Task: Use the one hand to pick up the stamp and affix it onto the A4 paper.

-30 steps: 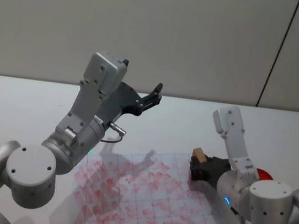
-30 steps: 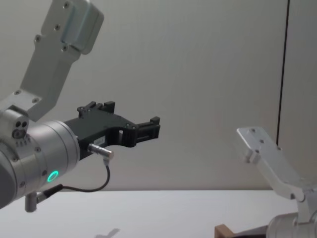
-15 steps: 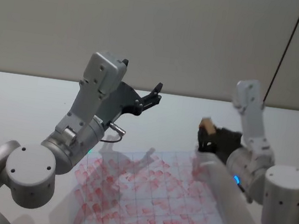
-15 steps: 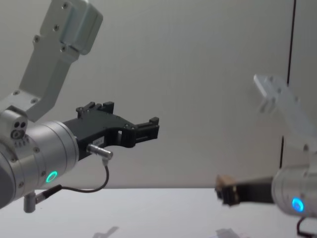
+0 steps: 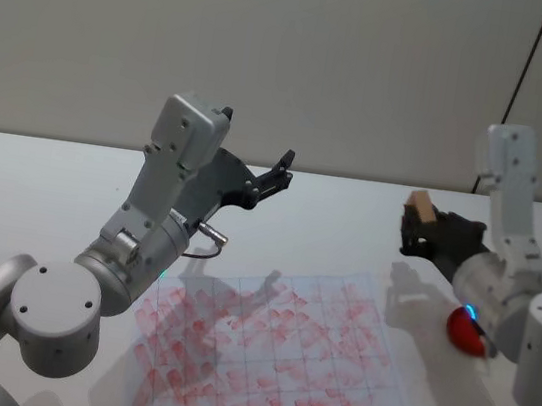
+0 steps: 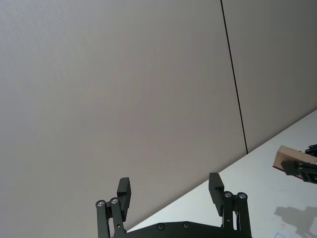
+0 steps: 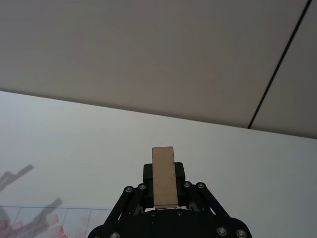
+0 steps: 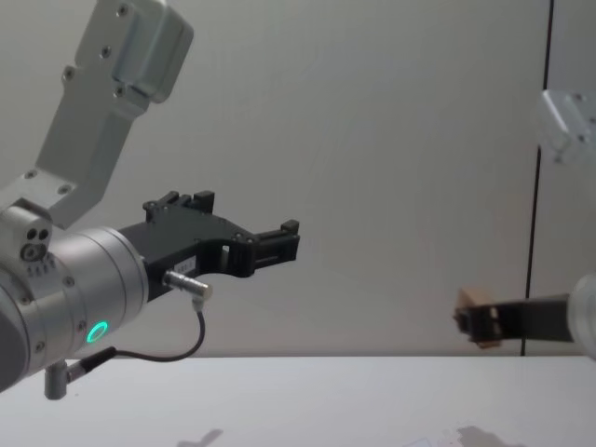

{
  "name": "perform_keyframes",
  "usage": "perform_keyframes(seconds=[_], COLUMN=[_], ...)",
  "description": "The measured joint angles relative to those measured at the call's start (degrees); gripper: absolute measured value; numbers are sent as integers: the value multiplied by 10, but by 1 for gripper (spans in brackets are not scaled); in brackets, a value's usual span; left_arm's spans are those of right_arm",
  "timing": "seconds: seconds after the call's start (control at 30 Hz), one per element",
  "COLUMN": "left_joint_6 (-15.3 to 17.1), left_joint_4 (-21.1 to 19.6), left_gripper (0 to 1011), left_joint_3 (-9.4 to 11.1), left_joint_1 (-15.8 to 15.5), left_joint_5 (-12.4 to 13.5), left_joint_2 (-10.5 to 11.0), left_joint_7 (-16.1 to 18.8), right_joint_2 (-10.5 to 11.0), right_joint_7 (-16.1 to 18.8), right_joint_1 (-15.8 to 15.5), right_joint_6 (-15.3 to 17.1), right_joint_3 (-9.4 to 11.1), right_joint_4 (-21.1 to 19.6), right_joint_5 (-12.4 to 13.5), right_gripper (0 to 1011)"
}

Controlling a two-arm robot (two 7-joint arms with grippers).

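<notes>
My right gripper (image 5: 415, 226), on the arm with the blue-lit ring, is shut on the stamp (image 5: 420, 205), a small tan block. It holds the stamp in the air, above the table just past the paper's far right corner. The stamp (image 7: 163, 158) stands between the black fingers of the right gripper (image 7: 164, 172), and the chest view shows the stamp (image 8: 473, 300) at the right, well above the table. The A4 paper (image 5: 271, 349) lies flat on the white table, gridded and covered with red stamp marks. My left gripper (image 5: 277, 171) is open and raised above the paper's far left side.
A red round object (image 5: 468, 332) sits on the table right of the paper, partly under my right arm. The left arm, with its green-lit ring (image 8: 96, 331), reaches over the paper's left half. A plain wall stands behind the table.
The right gripper has risen from the paper's right side with the stamp and swung rightward, off the sheet. The left arm has not moved.
</notes>
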Motion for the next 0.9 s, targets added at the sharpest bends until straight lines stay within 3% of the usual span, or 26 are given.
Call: perform_keyframes(seconds=[0.43, 0.9], left_joint_6=[0, 0], left_joint_4=[0, 0], left_gripper=[1001, 1002], left_joint_3=[0, 0], left_joint_1=[0, 0], left_joint_5=[0, 0], left_joint_2=[0, 0], left_joint_7=[0, 0], right_joint_2=[34, 54], right_joint_7=[-20, -30], right_joint_1=[-48, -87], right_joint_6=[35, 58], right_joint_3=[24, 39], right_joint_4=[-35, -45], right_joint_5=[13, 21], right_gripper=[220, 220])
